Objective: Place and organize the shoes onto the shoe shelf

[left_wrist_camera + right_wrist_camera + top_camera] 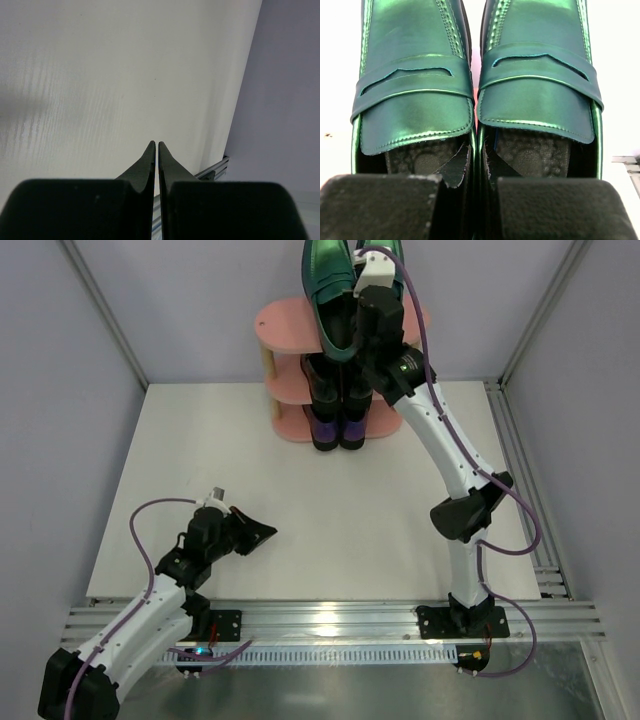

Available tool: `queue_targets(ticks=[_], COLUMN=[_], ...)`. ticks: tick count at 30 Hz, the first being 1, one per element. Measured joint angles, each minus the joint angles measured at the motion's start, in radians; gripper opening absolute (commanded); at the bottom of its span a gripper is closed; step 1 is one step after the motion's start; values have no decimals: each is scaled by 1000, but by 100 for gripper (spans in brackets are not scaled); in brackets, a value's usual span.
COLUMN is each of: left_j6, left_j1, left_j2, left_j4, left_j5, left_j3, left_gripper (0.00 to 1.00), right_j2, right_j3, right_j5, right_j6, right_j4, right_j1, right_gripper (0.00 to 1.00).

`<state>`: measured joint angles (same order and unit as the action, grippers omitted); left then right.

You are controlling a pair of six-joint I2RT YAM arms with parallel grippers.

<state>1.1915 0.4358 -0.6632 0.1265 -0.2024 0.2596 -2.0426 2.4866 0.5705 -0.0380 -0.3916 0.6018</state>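
The pink shoe shelf [283, 322] stands at the back of the table. The teal-green pair [330, 280] lies on its top board, the black pair [327, 380] on the middle tier and the purple pair [337, 430] on the bottom. My right gripper [362, 325] is at the heels of the teal-green pair. In the right wrist view one finger is inside each teal-green shoe [415, 75], and my right gripper [479, 167] is shut on the two inner side walls pressed together. My left gripper [262, 532] is shut and empty, low over the table at the front left; it also shows in the left wrist view [155, 146].
Grey walls close in the white table [300, 520] on three sides. An aluminium rail [330, 620] runs along the near edge and another [525, 490] down the right side. The right arm's purple cable [425, 330] loops near the shelf.
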Motion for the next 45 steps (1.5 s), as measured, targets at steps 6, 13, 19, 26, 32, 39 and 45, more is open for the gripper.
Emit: queue_targets(ticks=[6, 13, 19, 26, 32, 39, 45], left_j6=[0, 0, 1, -1, -58, -164, -213], left_j1=[-5, -8, -14, -19, -19, -24, -78], left_j2=[0, 11, 24, 24, 5, -230, -534], left_j4=[0, 3, 7, 37, 134, 151, 132], left_j5=[-4, -5, -7, -6, 34, 130, 177], left_j3=[0, 0, 0, 23, 254, 788, 1144], left_gripper=[1, 1, 0, 0, 40, 78, 1], right_j2=[0, 6, 40, 80, 222, 443, 357], right_j3=[0, 36, 43, 44, -60, -240, -214], right_j5=[-21, -69, -88, -98, -57, -100, -412], right_j6=[27, 67, 73, 71, 40, 206, 380], right_j4=[-2, 105, 155, 173, 199, 155, 59], right_j1=[-4, -6, -6, -6, -17, -275, -513], right_gripper=[20, 52, 54, 60, 51, 4, 4])
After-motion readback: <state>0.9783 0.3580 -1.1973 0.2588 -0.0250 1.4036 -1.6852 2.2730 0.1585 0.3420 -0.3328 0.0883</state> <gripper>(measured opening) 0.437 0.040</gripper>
